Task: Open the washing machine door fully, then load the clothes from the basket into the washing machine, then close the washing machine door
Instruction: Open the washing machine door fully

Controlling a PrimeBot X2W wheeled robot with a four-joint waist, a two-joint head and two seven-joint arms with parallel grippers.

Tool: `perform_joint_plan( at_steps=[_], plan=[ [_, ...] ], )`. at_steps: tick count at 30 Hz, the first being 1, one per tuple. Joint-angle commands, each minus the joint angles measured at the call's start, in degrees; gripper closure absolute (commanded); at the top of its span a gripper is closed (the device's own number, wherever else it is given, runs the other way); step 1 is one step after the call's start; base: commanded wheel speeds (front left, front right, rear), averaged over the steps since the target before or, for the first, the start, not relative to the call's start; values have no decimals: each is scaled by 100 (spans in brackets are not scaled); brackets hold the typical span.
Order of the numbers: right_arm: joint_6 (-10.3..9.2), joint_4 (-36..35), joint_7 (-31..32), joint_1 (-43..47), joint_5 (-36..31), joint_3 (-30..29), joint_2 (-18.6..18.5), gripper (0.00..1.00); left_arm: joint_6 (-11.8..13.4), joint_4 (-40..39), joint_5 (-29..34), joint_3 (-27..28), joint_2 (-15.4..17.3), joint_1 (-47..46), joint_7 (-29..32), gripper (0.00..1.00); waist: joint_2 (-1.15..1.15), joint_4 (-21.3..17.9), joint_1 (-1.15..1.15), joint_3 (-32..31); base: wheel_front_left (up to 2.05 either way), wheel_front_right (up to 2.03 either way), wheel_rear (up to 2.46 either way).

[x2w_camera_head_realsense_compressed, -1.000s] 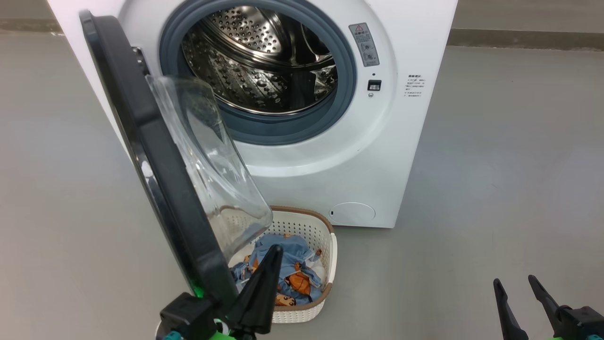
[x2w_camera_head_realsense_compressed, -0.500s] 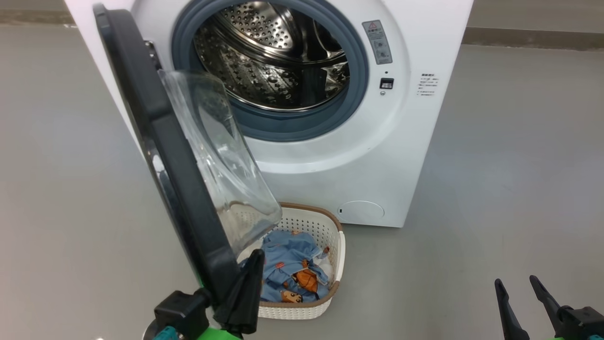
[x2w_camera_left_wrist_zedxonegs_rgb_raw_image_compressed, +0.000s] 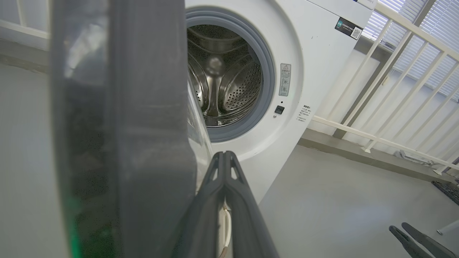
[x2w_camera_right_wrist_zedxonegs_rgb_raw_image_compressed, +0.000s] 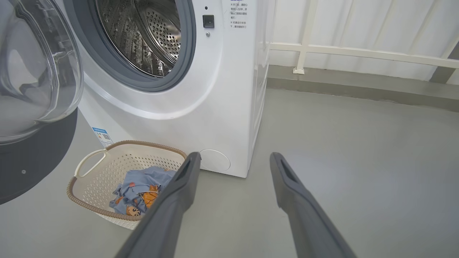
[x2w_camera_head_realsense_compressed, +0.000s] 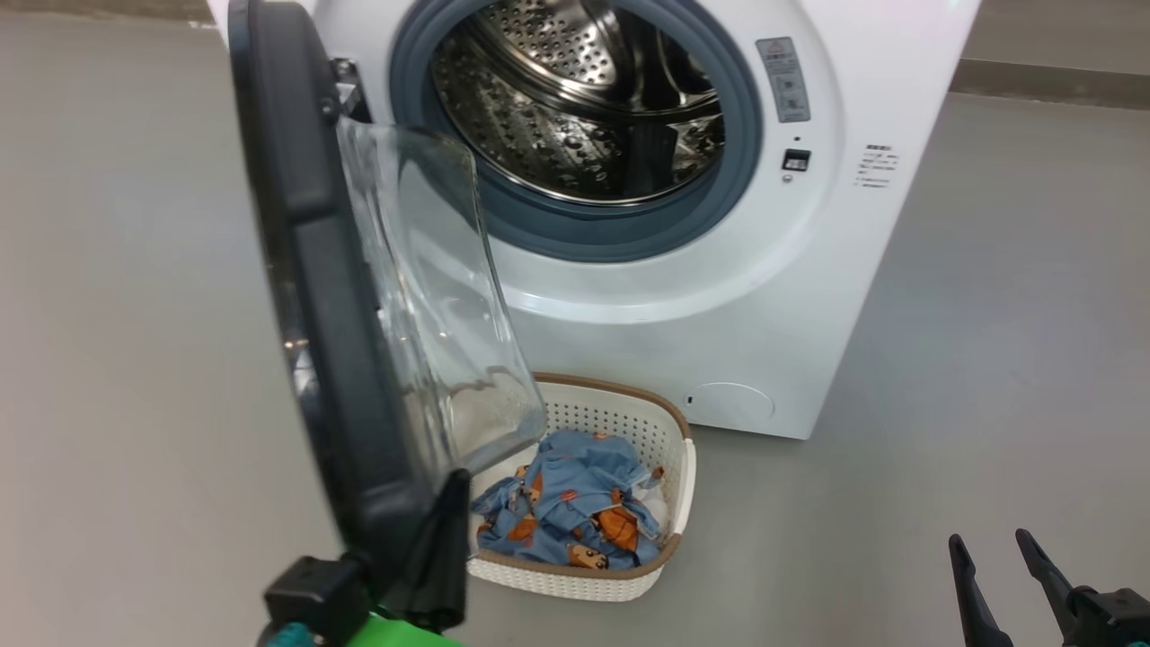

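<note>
The washing machine (x2w_camera_head_realsense_compressed: 719, 296) stands with its steel drum (x2w_camera_head_realsense_compressed: 584, 99) exposed. The washing machine door (x2w_camera_head_realsense_compressed: 305, 270) hangs partly open, edge-on in the head view, its glass bowl (x2w_camera_head_realsense_compressed: 431, 296) bulging to the right over the basket. My left gripper (x2w_camera_head_realsense_compressed: 456, 490) is shut and empty, its fingers lying against the inner side of the door's lower rim (x2w_camera_left_wrist_zedxonegs_rgb_raw_image_compressed: 125, 143). The basket (x2w_camera_head_realsense_compressed: 593, 422) sits on the floor before the machine and holds the clothes (x2w_camera_head_realsense_compressed: 575, 512), blue with orange figures. My right gripper (x2w_camera_head_realsense_compressed: 988, 539) is open at the lower right, apart from everything.
Grey floor (x2w_camera_head_realsense_compressed: 988, 314) spreads to the right of the machine. A white railing (x2w_camera_left_wrist_zedxonegs_rgb_raw_image_compressed: 376, 89) runs along the wall beyond it. The basket (x2w_camera_right_wrist_zedxonegs_rgb_raw_image_compressed: 107, 168) lies partly under the door glass (x2w_camera_right_wrist_zedxonegs_rgb_raw_image_compressed: 32, 71), with the clothes (x2w_camera_right_wrist_zedxonegs_rgb_raw_image_compressed: 141, 193) left of my right gripper (x2w_camera_right_wrist_zedxonegs_rgb_raw_image_compressed: 233, 157).
The head camera has shifted, so the scene sits further right. The door has swung a little wider, with my shut left gripper following its lower rim. The right gripper has moved only slightly.
</note>
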Motion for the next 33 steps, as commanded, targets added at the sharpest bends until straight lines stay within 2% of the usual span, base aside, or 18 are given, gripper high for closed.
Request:
perform_joint_plan(
  at_steps=[1,17,28,33],
  plan=[
    [9,-107,-68,-54,-38,119,-81,0,179,-106,-24,431,83,-149,-86,100,0,100,0,35,0,0,0],
    [9,-96,-68,48,-23,108,-96,0,665,66,-182,1394,367,10,-318,100,0,416,0,37,0,0,0],
    [9,-79,-68,-10,-16,201,-136,0,725,810,-346,1974,468,-476,-703,100,0,509,0,253,0,0,0],
    [9,-78,-68,-88,-12,265,-190,0,738,1466,-359,2248,574,-904,-977,100,0,468,0,368,0,0,0]
  ],
)
